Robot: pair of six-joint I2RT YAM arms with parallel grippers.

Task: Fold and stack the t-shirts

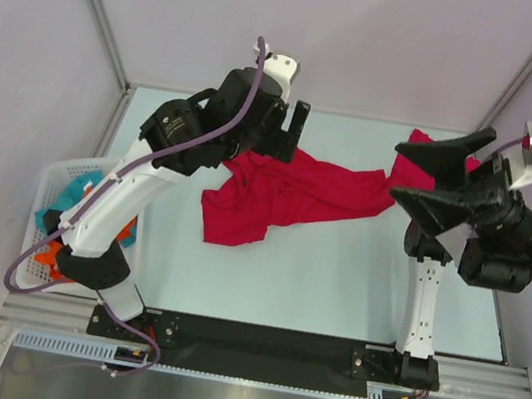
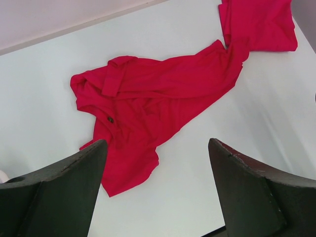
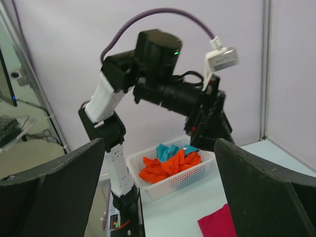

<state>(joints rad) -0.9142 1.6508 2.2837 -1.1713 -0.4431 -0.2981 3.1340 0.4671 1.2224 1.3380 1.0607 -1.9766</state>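
One crimson t-shirt [image 1: 286,198] lies crumpled in the middle of the table [image 1: 334,281]; the left wrist view shows it [image 2: 148,98] spread in loose folds. A second red t-shirt [image 2: 261,24] lies flatter at the back right, touching the first one's end, and in the top view it [image 1: 419,141] is mostly hidden by the right arm. My left gripper [image 1: 297,134] hovers open above the crumpled shirt's back left edge, with nothing between its fingers [image 2: 157,148]. My right gripper [image 1: 437,171] is raised at the right, open and empty [image 3: 159,148], facing the left arm. A red corner [image 3: 217,222] shows below it.
A white perforated basket [image 1: 49,196] stands off the table's left edge, holding orange cloth [image 3: 168,168] and teal cloth [image 3: 170,150]. Aluminium frame posts and lilac walls enclose the table at the back and sides. A black rail [image 1: 264,341] carries both arm bases at the near edge.
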